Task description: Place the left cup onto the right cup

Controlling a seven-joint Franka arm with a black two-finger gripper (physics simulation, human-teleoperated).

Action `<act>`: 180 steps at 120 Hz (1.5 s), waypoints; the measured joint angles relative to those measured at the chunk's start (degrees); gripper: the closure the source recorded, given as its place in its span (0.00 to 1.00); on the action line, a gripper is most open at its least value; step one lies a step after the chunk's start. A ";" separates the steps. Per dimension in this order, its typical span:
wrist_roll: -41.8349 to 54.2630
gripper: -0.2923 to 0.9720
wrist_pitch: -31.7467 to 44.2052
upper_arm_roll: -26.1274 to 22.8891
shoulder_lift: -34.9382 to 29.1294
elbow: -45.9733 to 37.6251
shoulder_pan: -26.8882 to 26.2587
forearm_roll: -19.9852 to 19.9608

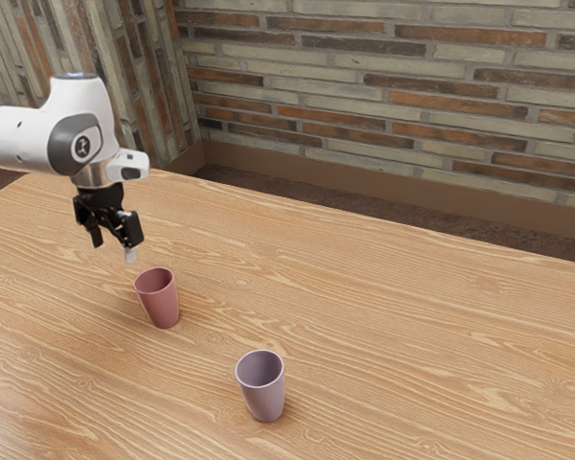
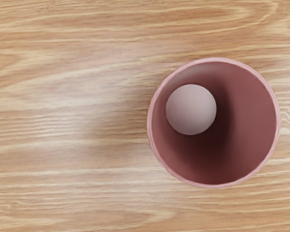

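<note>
Exterior view: gripper (image 1: 126,243) hovers just above the pink cup (image 1: 158,298), apart or together I cannot tell.

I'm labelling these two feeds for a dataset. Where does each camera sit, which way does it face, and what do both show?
Exterior view: raised beside the table, looking down across it toward a brick wall; it shows the white arm and its black gripper over the pink cup, with a purple cup nearer the camera.
Wrist view: on the hand, facing straight down into the pink cup.
Shared: the pink cup and the wood of the table.
</note>
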 joint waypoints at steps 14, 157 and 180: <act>0.07 0.23 0.51 0.00 0.90 0.15 0.03 0.12; 0.17 0.23 4.36 -0.09 6.42 0.77 0.82 0.15; 0.17 0.23 4.44 -0.09 6.62 1.16 0.86 0.16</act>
